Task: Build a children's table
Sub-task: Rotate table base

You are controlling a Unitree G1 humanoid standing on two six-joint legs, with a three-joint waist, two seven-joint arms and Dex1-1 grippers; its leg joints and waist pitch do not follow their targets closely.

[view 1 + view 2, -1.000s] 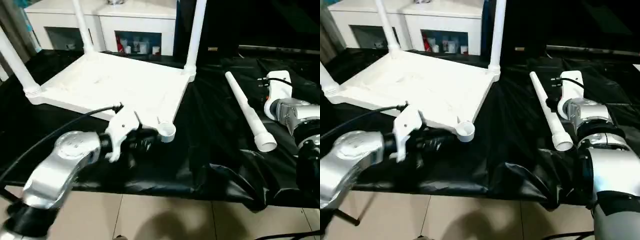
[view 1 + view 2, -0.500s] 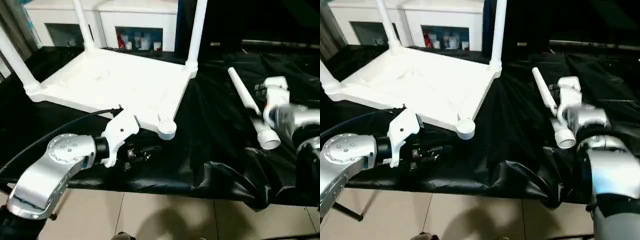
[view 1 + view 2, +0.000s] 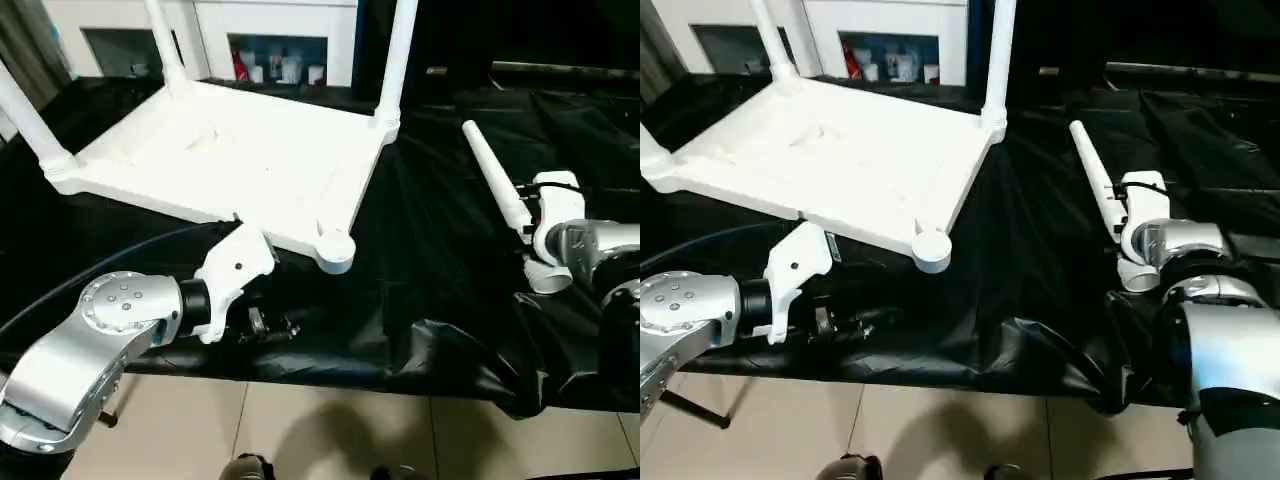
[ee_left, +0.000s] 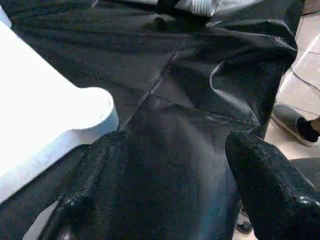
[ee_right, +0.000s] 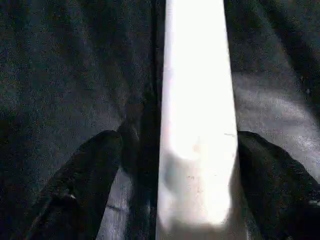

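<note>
The children's table's white tabletop (image 3: pixel 230 160) lies upside down on the black cloth. Three white legs (image 3: pixel 395 60) stand up from its corners, and the near corner socket (image 3: pixel 335 250) is empty. A loose leg (image 3: pixel 490 180) lies on the cloth to the right. My right gripper (image 5: pixel 195 150) is open and straddles this leg near its thick end, one black finger (image 5: pixel 75 190) on each side. My left gripper (image 4: pixel 172 150) is open with nothing between its fingers. It hovers low by the table's front edge, just short of the empty corner (image 4: pixel 75 115).
A white cabinet (image 3: pixel 270 30) stands behind the work table. The black cloth bunches into folds (image 3: pixel 470 350) at the front right edge, above the tiled floor (image 3: pixel 330 420). A black cable (image 3: pixel 100 270) runs along my left forearm. A person's shoe (image 4: pixel 295 120) is on the floor.
My left gripper has drawn back from the empty corner socket toward the front edge and opened. My right gripper has moved over the loose leg's thick end. The camera has tilted slightly.
</note>
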